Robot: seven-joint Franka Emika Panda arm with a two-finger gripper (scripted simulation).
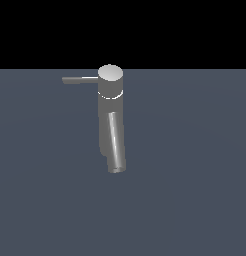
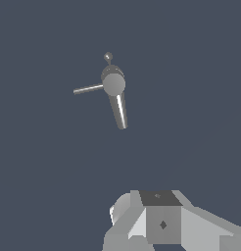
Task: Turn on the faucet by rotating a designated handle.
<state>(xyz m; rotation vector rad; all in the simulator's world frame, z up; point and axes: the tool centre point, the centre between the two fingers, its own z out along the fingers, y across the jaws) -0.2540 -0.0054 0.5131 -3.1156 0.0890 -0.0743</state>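
The faucet (image 1: pixel 111 112) is a grey upright cylinder with a lighter round cap and a pale ring under it. Its thick spout (image 1: pixel 116 145) slopes down toward the camera. The handle (image 1: pixel 79 79), a thin grey rod, sticks out level from the cap toward the exterior view's left. The wrist view looks down from a distance on the faucet (image 2: pixel 113 84), the handle (image 2: pixel 88 89) and the spout (image 2: pixel 120 110). Only a white and grey part of my gripper (image 2: pixel 161 223) shows at that picture's edge, far from the faucet. Its fingers are not clearly visible. The exterior view does not show the gripper.
The faucet stands on a flat dark blue-grey floor (image 1: pixel 195 175). A small grey knob (image 2: pixel 108 56) shows just beyond the faucet's cap in the wrist view.
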